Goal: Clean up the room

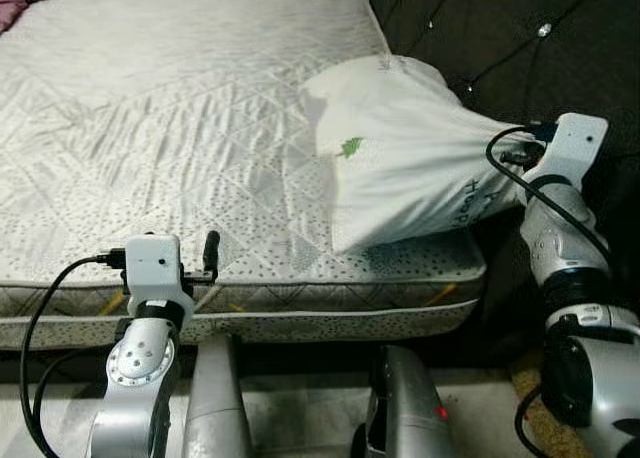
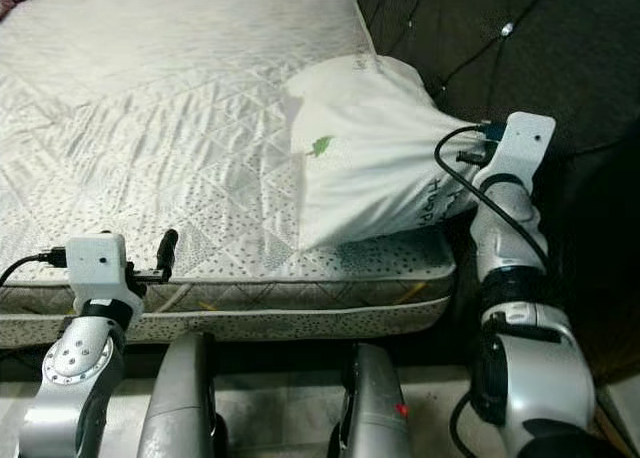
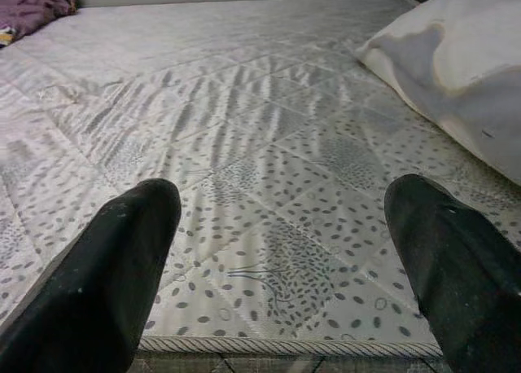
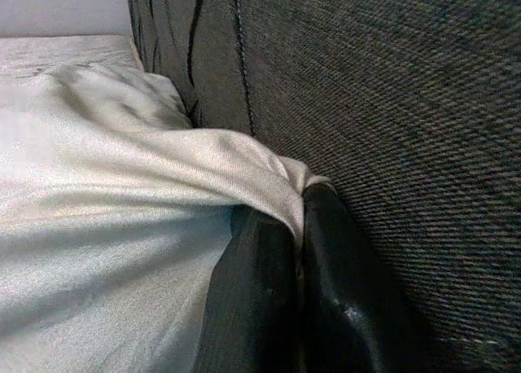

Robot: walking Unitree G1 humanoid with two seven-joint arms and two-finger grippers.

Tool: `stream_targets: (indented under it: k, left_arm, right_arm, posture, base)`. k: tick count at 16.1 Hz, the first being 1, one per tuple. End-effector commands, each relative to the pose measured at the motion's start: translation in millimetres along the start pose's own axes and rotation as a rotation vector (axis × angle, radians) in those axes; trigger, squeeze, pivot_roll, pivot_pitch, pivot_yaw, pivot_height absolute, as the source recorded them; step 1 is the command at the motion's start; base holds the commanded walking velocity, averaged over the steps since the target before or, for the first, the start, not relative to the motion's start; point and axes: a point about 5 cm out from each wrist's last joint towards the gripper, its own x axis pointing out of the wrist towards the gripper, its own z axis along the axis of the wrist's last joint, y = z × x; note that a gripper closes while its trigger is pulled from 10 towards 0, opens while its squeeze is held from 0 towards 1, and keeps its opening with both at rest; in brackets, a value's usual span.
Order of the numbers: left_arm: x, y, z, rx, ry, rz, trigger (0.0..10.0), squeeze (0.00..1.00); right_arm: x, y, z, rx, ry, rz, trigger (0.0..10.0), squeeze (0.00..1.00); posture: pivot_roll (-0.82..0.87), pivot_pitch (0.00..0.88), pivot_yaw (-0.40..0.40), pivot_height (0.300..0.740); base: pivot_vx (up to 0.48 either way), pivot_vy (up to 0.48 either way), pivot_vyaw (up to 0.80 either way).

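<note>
Because the right gripper (image 4: 297, 226) has only a thin fold of the pillow's cover pinched between its shut fingers, the likeliest failure is the fabric slipping free as soon as the arm pulls. The pinch sits at the pillow's corner, hard against the dark headboard (image 1: 480, 28), so the weight of the whole pillow (image 1: 410, 158) would hang from that one bit of cloth. A fast tug could also drag the pillow off the mattress edge toward the lower right of the head views, where the bed ends just under it. The fingers are pressed close to the headboard's weave in the right wrist view, and scraping or snagging there looks possible if the arm lifts straight up.

The pillow lies at the right of the head views, on the near right corner of the mattress (image 1: 180, 138), leaning against the headboard. It is white and plump, with a small green mark on its face and some lettering near the gripped end that is too small to read. Its cover is smooth and a little glossy, gathered into creases toward the pinch.

The left gripper (image 3: 285, 251) hovers at the lower left of the left eye view, over the mattress's front edge, jaws spread wide and holding nothing. A purple cloth (image 3: 37, 2) lies at the far upper left.
</note>
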Motion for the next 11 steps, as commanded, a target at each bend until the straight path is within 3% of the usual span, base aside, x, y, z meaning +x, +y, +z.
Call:
stream_targets:
  k: [1, 3, 5, 9, 11]
  left_arm:
    - [0.0, 1.8, -0.9, 0.004, 0.003, 0.010, 10.0, 0.00]
    - [0.1, 2.6, -0.7, 0.009, 0.004, 0.004, 10.0, 0.00]
    - [-0.2, 3.1, -0.8, 0.013, 0.005, 0.002, 10.0, 0.00]
    - [-0.1, 3.2, -1.2, 0.019, 0.008, -0.001, 10.0, 0.00]
    - [1.3, 1.5, -1.0, 0.023, 0.008, -0.009, 10.0, 0.00]
  right_arm:
    - [7.2, -26.9, 44.7, 0.022, -0.165, -0.105, 0.0, 0.00]
    - [3.1, -31.6, 24.3, 0.002, -0.124, -0.103, 0.0, 0.00]
    - [-6.9, -21.9, -3.0, -0.005, -0.068, -0.058, 0.0, 0.00]
    - [-43.9, 12.1, -58.6, 0.020, 0.060, 0.047, 0.0, 0.00]
    - [-58.1, 35.5, -72.3, 0.060, 0.111, 0.107, 0.0, 0.00]
  posture:
    - [0.05, 0.000, -0.044, 0.559]
    - [0.05, 0.000, -0.040, 0.559]
    - [0.05, 0.000, -0.038, 0.559]
    - [0.06, 0.000, -0.038, 0.559]
    - [0.06, 0.000, -0.044, 0.559]
  base:
    - [0.000, 0.000, 0.00]
    - [0.000, 0.000, 0.00]
    - [0.000, 0.000, 0.00]
    - [0.000, 0.000, 0.00]
    - [0.000, 0.000, 0.00]
